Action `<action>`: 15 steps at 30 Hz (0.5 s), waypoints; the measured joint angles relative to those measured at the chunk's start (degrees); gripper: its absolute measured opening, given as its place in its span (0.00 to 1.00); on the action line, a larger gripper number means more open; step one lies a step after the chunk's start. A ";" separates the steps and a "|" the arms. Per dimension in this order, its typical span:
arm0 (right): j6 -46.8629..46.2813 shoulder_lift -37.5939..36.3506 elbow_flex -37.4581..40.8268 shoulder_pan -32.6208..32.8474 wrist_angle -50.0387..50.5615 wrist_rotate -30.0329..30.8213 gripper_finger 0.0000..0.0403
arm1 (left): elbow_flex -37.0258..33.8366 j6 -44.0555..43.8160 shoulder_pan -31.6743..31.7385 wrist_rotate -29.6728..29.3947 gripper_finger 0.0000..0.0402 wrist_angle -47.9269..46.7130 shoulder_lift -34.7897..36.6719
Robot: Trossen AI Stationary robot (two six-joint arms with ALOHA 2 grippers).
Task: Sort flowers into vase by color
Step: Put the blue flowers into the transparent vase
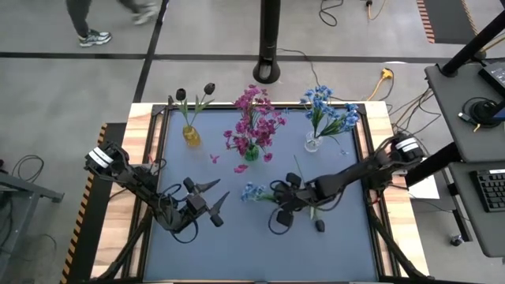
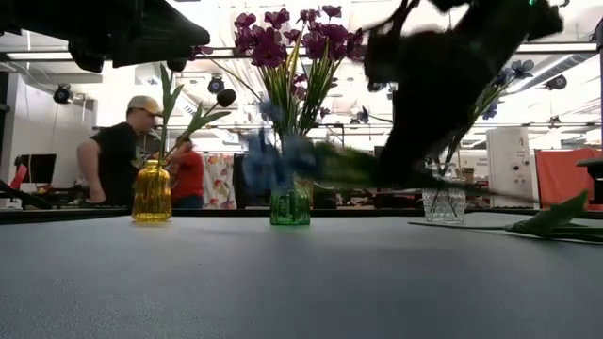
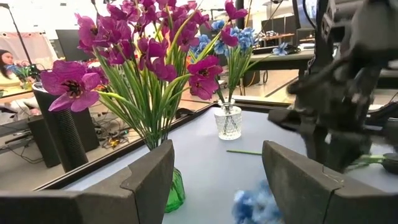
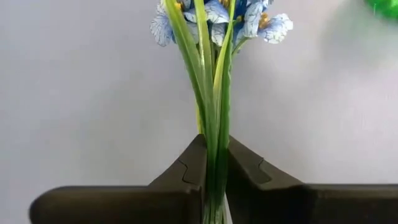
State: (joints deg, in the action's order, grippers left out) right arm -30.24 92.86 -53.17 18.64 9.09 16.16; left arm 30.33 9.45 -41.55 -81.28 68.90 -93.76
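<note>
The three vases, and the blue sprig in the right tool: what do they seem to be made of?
The yellow vase, the green vase and the clear vase look like glass: translucent and glossy, the clear one faceted. The blue sprig, held by the right tool, looks artificial, probably fabric petals with smooth plastic leaves.

The setting is a robotics lab or workshop. The bench (image 1: 118, 181) is a wood-framed station with a grey mat, standing on a concrete floor (image 1: 47, 95) crossed by loose cables (image 1: 339, 9). A side desk (image 1: 473, 95) carries a keyboard (image 1: 491, 189) and headphones (image 1: 481, 110). Beyond the bench, a person (image 2: 118, 155) works beneath ceiling strip lights (image 2: 565, 47), among monitors (image 3: 74, 43) and equipment.
</note>
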 joint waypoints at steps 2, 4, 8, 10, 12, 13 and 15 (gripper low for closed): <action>1.58 -2.25 0.07 0.37 -0.91 0.33 0.07 | 0.00 0.00 -0.14 0.01 0.57 0.00 0.00; 3.57 -4.63 0.07 0.56 -2.29 0.38 0.07 | 0.00 -0.15 -0.21 0.02 0.57 0.00 0.00; 7.68 -8.92 1.21 0.66 -7.22 2.25 0.08 | 0.00 -0.51 -0.40 0.02 0.57 -0.01 0.00; 9.92 -11.17 3.07 0.98 -11.38 4.42 0.08 | 0.00 -0.57 -0.57 0.02 0.57 0.00 0.00; 12.40 -13.44 6.09 1.27 -17.74 6.64 0.08 | 0.00 -0.59 -0.71 0.04 0.57 -0.02 0.00; 13.82 -14.56 8.23 1.42 -21.70 8.02 0.08 | 0.00 -0.59 -0.80 0.03 0.57 0.00 0.00; 16.43 -16.29 12.63 1.41 -31.71 10.95 0.08 | 0.00 -0.63 -0.91 0.02 0.57 -0.02 0.00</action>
State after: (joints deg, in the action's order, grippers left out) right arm -13.81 76.57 -40.53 20.05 -22.62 27.11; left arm 30.33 8.82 -42.46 -81.25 68.88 -93.76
